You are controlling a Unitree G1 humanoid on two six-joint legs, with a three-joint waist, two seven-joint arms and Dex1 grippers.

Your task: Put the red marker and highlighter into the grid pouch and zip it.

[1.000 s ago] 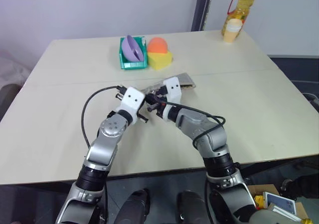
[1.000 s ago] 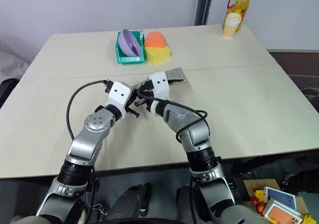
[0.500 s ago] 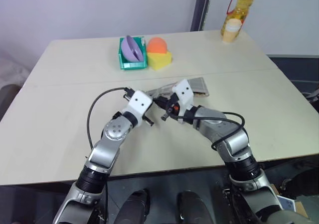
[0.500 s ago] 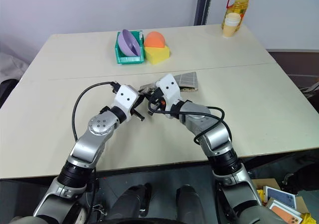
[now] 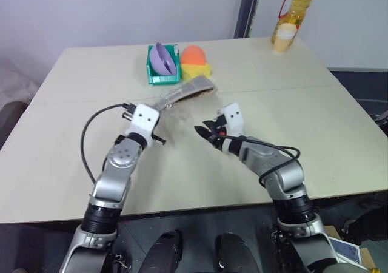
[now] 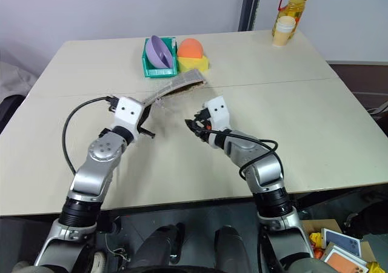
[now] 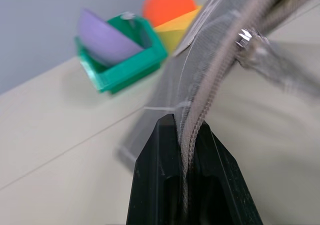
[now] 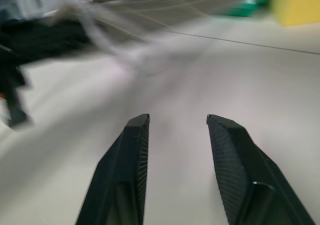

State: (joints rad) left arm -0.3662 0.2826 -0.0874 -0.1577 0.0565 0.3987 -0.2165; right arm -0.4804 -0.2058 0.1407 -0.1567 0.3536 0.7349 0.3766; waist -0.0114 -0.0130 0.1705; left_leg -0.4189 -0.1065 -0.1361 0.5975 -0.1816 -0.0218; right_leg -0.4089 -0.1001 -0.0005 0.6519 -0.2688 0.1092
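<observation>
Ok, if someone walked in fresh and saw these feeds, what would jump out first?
The grid pouch stands out: it hangs stretched in mid-air above the table's middle, pinched at its zipper edge by the shut left gripper. Beside it the right gripper hovers open and empty. Behind, a green bin holding a purple bowl adds bright colour.

Right gripper (image 5: 202,131) let go of the pouch (image 5: 185,93), jaws now parted, drawn away rightward, left gripper (image 7: 186,135) swung pouch leftward
</observation>
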